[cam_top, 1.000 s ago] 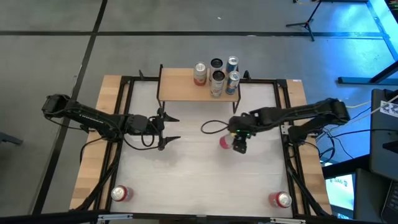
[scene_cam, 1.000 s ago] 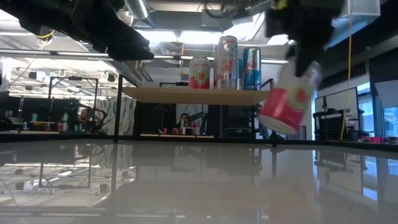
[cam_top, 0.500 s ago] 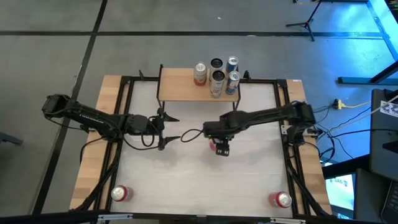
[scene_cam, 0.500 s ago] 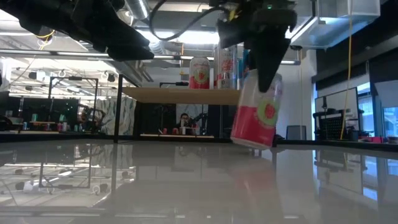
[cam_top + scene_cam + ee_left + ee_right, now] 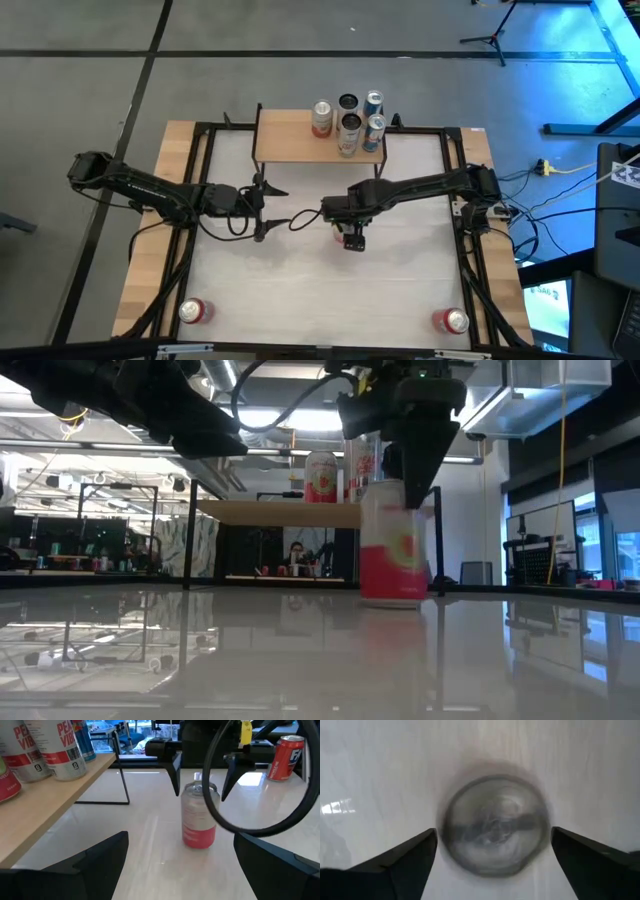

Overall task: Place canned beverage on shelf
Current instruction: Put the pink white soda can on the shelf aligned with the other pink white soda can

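Your right pincer point(image 5: 351, 240) hangs straight down over the middle of the surface point(image 5: 300, 290), its fingers point(image 5: 405, 857) spread wide to either side of the pink can point(image 5: 392, 555), with a clear gap on both flanks, so it grips nothing. That can stands upright on the surface just below the pincer, in front of the shelf point(image 5: 290, 145) and not on it; its lid point(image 5: 492, 825) shows blurred from above, so I cannot tell whether it has fully settled. The right arm reaches in from its side of the surface, stretched nearly level across to the centre with the wrist turned downward. Your left pincer point(image 5: 268, 208) waits just to the left of the can, also open and empty, its fingers point(image 5: 100, 857) pointing across the surface toward the can, with the arm running back to the left edge. On the shelf, a cluster of cans point(image 5: 350, 118) already stands near the right end, and the rest of the board is bare. Two more red cans lie on the near corners of the surface, one at the left point(image 5: 192, 311) and one at the right point(image 5: 450, 320). By my reading, several cans are already placed, while this pink one is parked mid-surface where either arm could take it, and its lift onto the shelf is not yet done.
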Robot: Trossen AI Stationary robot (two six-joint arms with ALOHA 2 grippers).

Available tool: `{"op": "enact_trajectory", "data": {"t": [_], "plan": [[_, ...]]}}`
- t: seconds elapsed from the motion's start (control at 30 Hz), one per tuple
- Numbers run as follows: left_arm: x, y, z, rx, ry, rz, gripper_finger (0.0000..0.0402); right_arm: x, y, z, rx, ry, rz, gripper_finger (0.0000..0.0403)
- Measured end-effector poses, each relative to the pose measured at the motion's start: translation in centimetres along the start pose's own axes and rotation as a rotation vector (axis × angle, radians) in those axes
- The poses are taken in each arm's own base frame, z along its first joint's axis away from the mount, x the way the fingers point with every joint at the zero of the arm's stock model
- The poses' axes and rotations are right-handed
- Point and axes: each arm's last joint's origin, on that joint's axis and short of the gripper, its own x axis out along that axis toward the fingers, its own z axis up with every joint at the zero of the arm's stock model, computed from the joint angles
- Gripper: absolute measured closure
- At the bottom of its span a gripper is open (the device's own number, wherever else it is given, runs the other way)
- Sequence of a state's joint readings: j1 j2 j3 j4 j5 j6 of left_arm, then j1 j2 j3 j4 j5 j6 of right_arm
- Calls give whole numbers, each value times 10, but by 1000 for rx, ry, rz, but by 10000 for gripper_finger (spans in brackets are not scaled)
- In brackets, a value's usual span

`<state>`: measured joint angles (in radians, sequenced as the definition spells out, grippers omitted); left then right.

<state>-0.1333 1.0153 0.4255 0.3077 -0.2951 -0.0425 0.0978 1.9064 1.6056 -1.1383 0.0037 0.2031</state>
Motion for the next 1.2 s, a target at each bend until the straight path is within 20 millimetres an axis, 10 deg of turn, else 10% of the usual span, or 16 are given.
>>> {"op": "enact_trajectory", "data": {"t": [0.47, 0.77, 1.2], "plan": [[2, -1, -2, -4, 13, -10, 46, -41, 9, -7, -34, -71, -93, 82], [19, -9, -9, -8, 8, -112, 46, -59, 37, -65, -28, -321, -251, 82], [69, -21, 18, -4, 36, -167, 47, 49, 40, -161, 20, -771, -97, 81]]}}
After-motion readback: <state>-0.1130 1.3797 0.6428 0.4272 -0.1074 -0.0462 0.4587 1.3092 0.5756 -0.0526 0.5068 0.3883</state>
